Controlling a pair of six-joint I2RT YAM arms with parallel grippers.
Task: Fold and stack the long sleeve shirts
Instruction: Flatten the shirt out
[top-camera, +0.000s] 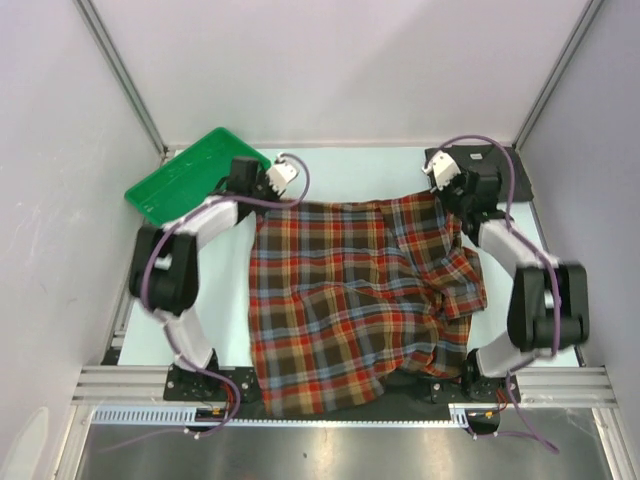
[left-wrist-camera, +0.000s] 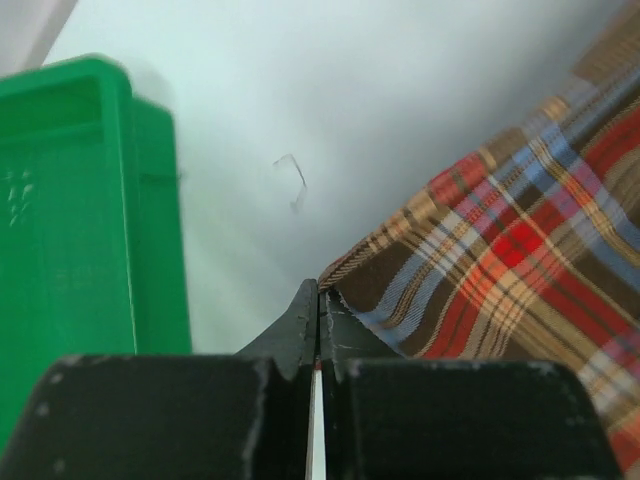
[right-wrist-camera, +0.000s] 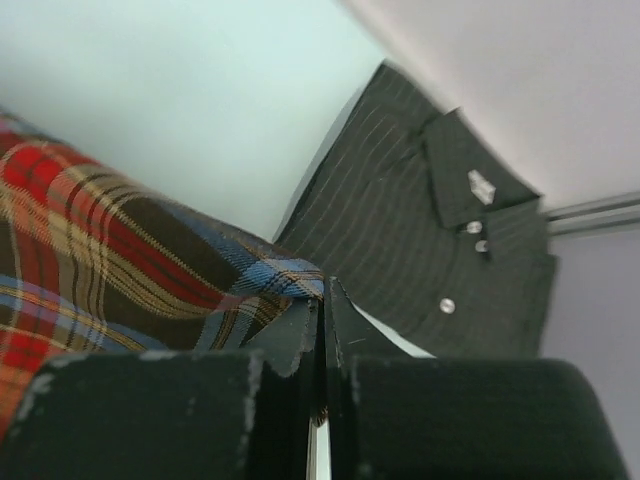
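Observation:
The red, brown and navy plaid shirt (top-camera: 350, 290) lies spread across the middle of the table, its lower right side rumpled. At its far left corner my left gripper (top-camera: 258, 205) is shut on the cloth; the left wrist view shows the jaws (left-wrist-camera: 318, 290) pressed together with the plaid hem (left-wrist-camera: 500, 260) at their tip. My right gripper (top-camera: 441, 196) is shut on the far right corner, and in the right wrist view a fold of plaid (right-wrist-camera: 100, 230) runs into the closed jaws (right-wrist-camera: 325, 290). The dark charcoal shirt (top-camera: 500, 160) lies folded at the back right, collar and buttons (right-wrist-camera: 420, 240) showing.
A green plastic tray (top-camera: 180, 180) sits tilted at the back left, close to the left gripper (left-wrist-camera: 70, 220). White walls close in the table on three sides. The plaid shirt's near hem lies between the arm bases at the front edge.

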